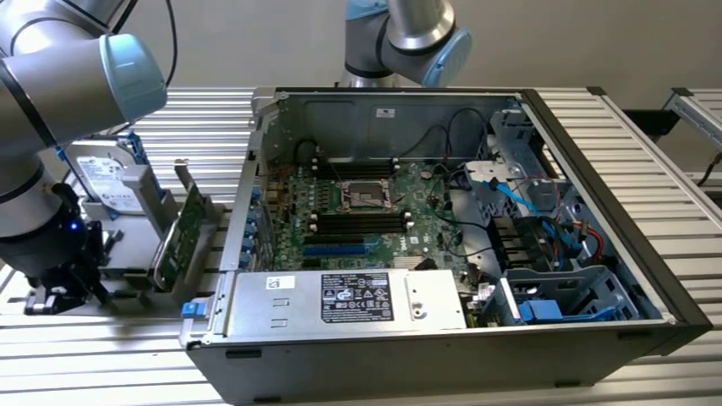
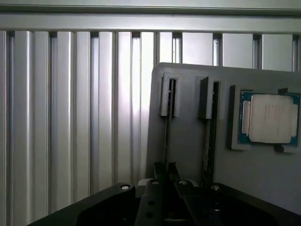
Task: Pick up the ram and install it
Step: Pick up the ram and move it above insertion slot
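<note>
In the wrist view the ram [image 2: 168,127] stands edge-on in a slot of the grey holder [image 2: 186,141], a thin dark stick. My gripper [image 2: 166,168] is low over it, its two black fingers pressed against the stick's near end, shut on it. The stick still sits in the slot. A second thin stick [image 2: 209,136] stands in the neighbouring slot. In the exterior view my gripper [image 1: 62,292] is down at the holder, at the exterior view's left, well away from the open computer case [image 1: 587,169]. The black motherboard slots [image 1: 355,222] lie inside the case.
A square silver processor chip [image 2: 270,117] rests on the holder beside the sticks. A wider green expansion card [image 1: 181,228] stands upright in the holder, on the side nearest the case, with a hard drive [image 1: 107,182] behind it. A second arm [image 1: 407,38] stands behind the case. The table is ribbed aluminium.
</note>
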`<state>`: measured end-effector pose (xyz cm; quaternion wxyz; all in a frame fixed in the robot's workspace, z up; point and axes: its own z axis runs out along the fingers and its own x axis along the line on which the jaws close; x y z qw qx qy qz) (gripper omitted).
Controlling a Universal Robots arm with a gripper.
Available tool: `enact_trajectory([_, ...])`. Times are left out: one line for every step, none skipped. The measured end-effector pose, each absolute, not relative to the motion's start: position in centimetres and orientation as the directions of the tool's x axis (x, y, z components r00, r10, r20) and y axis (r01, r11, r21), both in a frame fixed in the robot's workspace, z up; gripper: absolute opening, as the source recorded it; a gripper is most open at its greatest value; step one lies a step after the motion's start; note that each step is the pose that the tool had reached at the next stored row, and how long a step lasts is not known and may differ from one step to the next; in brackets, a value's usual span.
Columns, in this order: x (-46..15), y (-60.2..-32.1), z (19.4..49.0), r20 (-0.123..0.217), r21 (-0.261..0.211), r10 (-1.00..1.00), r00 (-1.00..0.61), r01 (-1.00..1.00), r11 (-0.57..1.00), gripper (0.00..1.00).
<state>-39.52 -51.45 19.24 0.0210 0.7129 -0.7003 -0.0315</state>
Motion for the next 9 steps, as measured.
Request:
enact_trajectory([-39.52,-51.46,19.25,-0.015,0.074,-0.999,0.034,-0.997,-0.035,0.14])
enact_trajectory([-39.52,-51.46,19.25,-0.015,0.074,-0.999,0.052,-0.996,-0.053,0.14])
enact_trajectory([-39.52,-51.46,19.25,-0.015,0.074,-0.997,0.069,-0.995,-0.07,0.14])
enact_trajectory([-39.52,-51.46,19.25,-0.015,0.073,-0.996,0.084,-0.994,-0.085,0.14])
enact_trajectory([-39.52,-51.45,19.24,-0.015,0.073,-0.995,0.098,-0.992,-0.098,0.14])
enact_trajectory([-39.52,-51.46,19.25,-0.015,0.073,-0.994,0.113,-0.991,-0.113,0.14])
enact_trajectory([-39.52,-51.46,19.24,-0.015,0.073,-0.992,0.125,-0.989,-0.126,0.14])
enact_trajectory([-39.52,-51.46,19.25,-0.016,0.073,-0.991,0.13,-0.989,-0.131,0.14])
enact_trajectory([-39.52,-51.46,19.25,-0.016,0.073,-0.991,0.132,-0.988,-0.133,0.14])
